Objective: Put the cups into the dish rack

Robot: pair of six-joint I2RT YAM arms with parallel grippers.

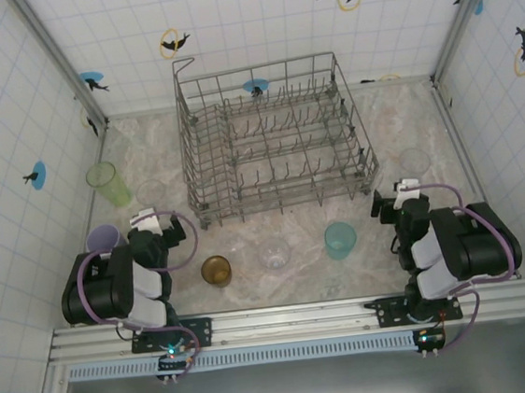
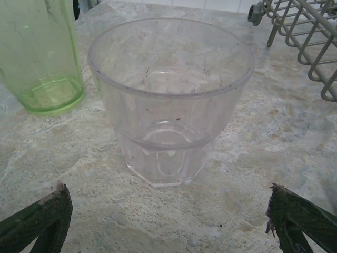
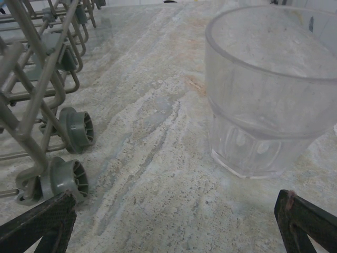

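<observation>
Left pincer (image 2: 168,224) gapes wide, empty, facing a clear cup (image 2: 168,105) just right of the green cup (image 2: 37,58), right pincer (image 3: 174,221) equally spread before the far-right clear cup (image 3: 268,89), while the dish rack (image 1: 275,139) stands far-centre on the bench (image 1: 300,284), amber cup (image 1: 216,271) and teal cup (image 1: 339,240) nearer.

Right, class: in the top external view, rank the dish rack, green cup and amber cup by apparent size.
1. dish rack, clearly largest
2. green cup
3. amber cup, though the two cups look fairly close
</observation>
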